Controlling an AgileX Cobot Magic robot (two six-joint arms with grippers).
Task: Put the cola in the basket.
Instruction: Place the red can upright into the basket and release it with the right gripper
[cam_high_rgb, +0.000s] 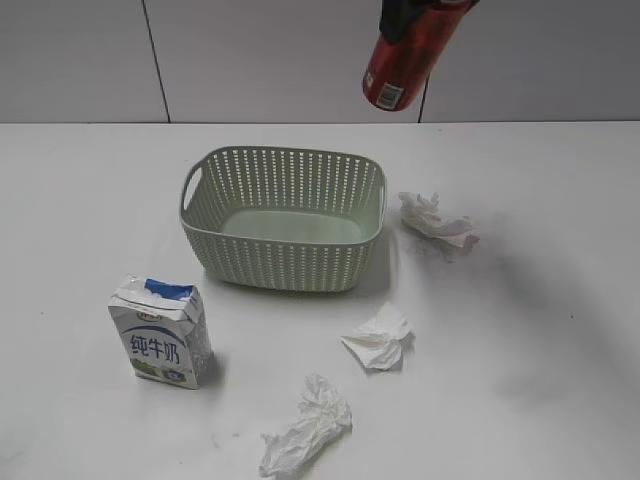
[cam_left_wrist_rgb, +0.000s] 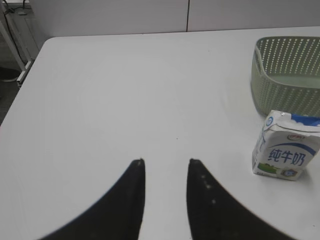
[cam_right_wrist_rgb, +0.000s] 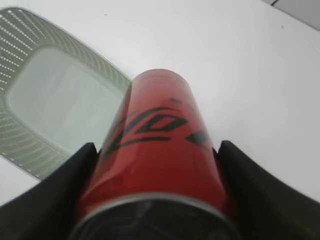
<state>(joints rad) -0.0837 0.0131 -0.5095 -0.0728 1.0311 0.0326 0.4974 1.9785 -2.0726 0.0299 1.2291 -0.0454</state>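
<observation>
Crumpled tissue (cam_high_rgb: 305, 425) up front; right hand (cam_right_wrist_rgb: 155, 165) grips cola (cam_high_rgb: 405, 60) above basket (cam_high_rgb: 283, 262), left hand (cam_left_wrist_rgb: 166, 162) narrowly parted.

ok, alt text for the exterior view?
A red cola can hangs tilted in the air above the right rear of an empty pale green basket. On the white table stand a milk carton front left and three crumpled tissues.

Bright, even light, soft faint shadows; the near cola (cam_right_wrist_rgb: 155, 165) and fingers (cam_right_wrist_rgb: 45, 200) blur.
</observation>
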